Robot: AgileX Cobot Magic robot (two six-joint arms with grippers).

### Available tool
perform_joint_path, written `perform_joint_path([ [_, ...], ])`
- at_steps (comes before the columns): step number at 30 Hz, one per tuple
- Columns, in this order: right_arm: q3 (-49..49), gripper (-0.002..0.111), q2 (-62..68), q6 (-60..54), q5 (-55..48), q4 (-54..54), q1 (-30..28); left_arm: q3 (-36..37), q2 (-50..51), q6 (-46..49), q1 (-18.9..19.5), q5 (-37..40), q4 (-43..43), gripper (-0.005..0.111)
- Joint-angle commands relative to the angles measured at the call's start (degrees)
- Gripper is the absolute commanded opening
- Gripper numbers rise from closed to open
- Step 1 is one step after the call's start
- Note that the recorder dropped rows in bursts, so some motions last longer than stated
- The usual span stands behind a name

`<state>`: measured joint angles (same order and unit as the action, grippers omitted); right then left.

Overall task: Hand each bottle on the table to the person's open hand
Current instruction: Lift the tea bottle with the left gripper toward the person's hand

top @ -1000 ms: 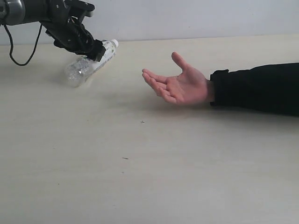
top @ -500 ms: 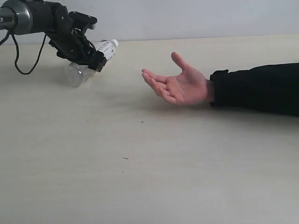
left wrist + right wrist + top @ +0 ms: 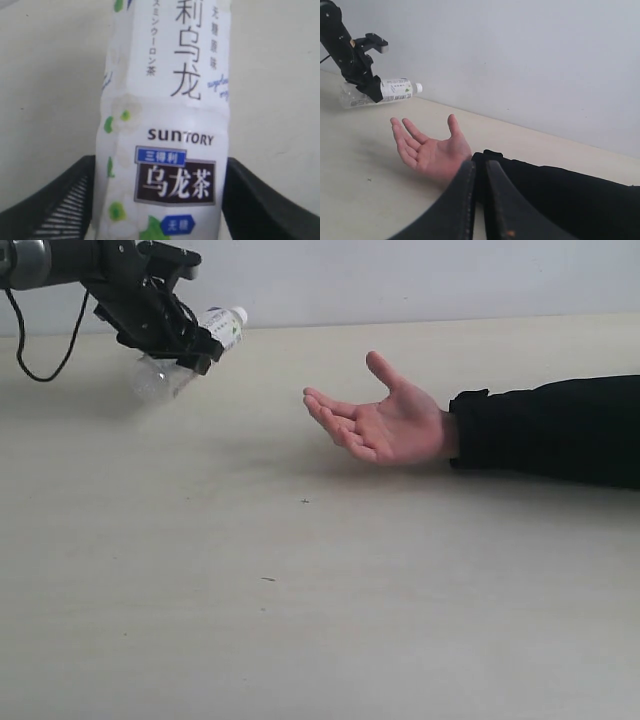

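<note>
A clear bottle (image 3: 222, 324) with a white cap and a white, green and blue label hangs tilted above the table (image 3: 300, 590) at the far left, cap towards the person's open hand (image 3: 385, 425). My left gripper (image 3: 190, 348) is shut on its middle; close up, the black fingers (image 3: 60, 205) press both sides of the label (image 3: 167, 125). The hand rests palm up at centre right, well apart from the bottle. The right wrist view shows the same bottle (image 3: 395, 89) and hand (image 3: 432, 150), with my right gripper (image 3: 480, 167) shut and empty above the sleeve. No other bottles are in view.
The person's forearm in a black sleeve (image 3: 550, 430) lies across the right side of the table. A black cable (image 3: 40, 365) hangs from the left arm. A pale wall (image 3: 400, 280) runs along the table's far edge.
The left gripper has lifted the bottle off the tabletop, raising it and shifting slightly left. The hand and sleeve have not moved.
</note>
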<state>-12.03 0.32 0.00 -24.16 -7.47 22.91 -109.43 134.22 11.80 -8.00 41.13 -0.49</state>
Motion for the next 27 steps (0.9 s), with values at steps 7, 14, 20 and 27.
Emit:
perform_joint_path([
  [7, -0.4, 0.008, -0.3, 0.0, 0.4, -0.1, -0.2, 3.9, -9.1, -1.5, -2.3, 3.2, -12.9, 0.0],
  [14, -0.4, 0.008, -0.3, 0.0, 0.4, -0.1, -0.2, 23.9, -20.0, -13.9, -10.8, -19.5, -14.0, 0.0],
  [20, -0.4, 0.008, -0.3, 0.0, 0.4, -0.1, -0.2, 45.2, -30.9, -25.9, -24.9, -48.7, -14.8, 0.0],
  [27, -0.4, 0.008, -0.3, 0.0, 0.4, -0.1, -0.2, 58.2, -31.6, -25.7, -38.6, -83.6, -38.5, 0.0],
])
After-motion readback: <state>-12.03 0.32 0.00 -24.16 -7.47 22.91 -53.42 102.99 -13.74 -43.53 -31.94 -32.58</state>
